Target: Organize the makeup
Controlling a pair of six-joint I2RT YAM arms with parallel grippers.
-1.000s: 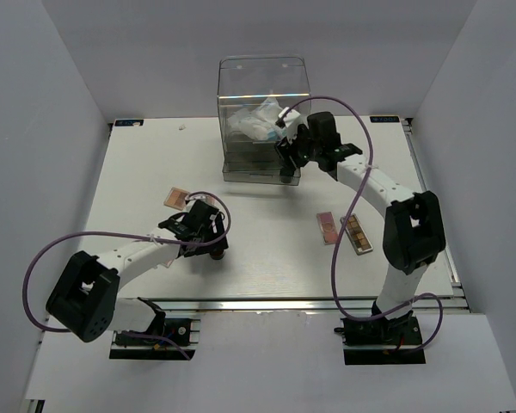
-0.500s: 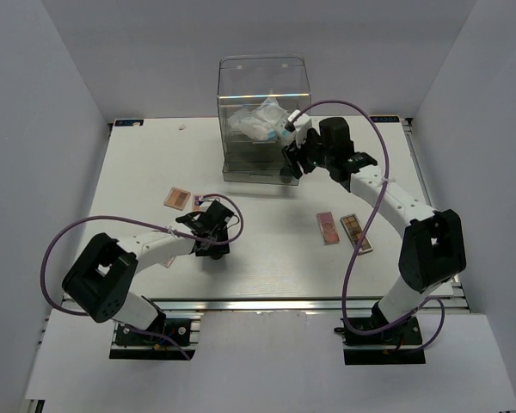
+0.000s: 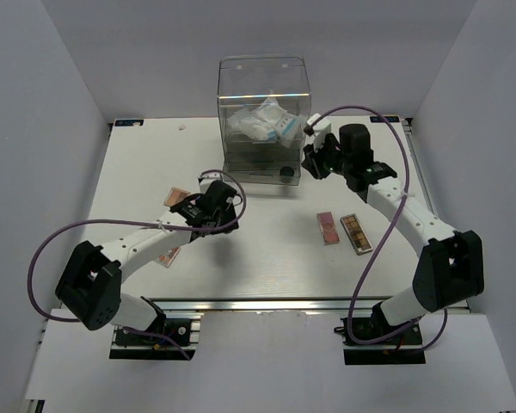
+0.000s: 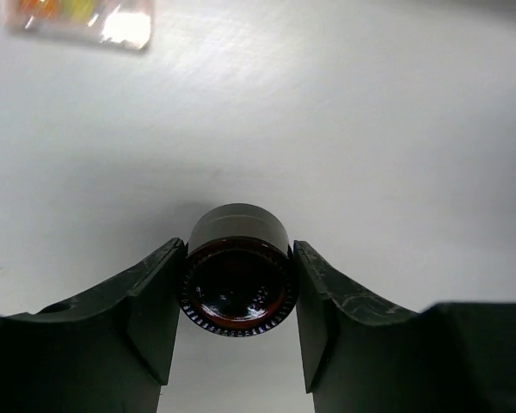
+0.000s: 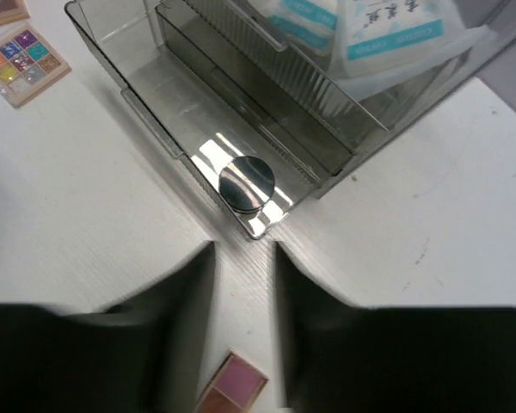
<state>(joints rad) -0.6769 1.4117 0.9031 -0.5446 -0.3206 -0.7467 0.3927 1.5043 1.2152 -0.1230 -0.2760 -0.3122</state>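
Left of the table's centre, the left end effector [image 4: 237, 258] pinches the small round dark jar [image 4: 237, 288], its axis along the fingers [image 4: 155, 301], ribbed end toward the wrist. The clear acrylic drawer box [image 3: 264, 77] at the far edge lies ahead-right; the nearer right end effector [image 5: 243, 254] hovers nearly closed, empty, by its front corner.

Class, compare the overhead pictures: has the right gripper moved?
Yes. The right gripper has shifted rightward, off the front of the clear drawer box.
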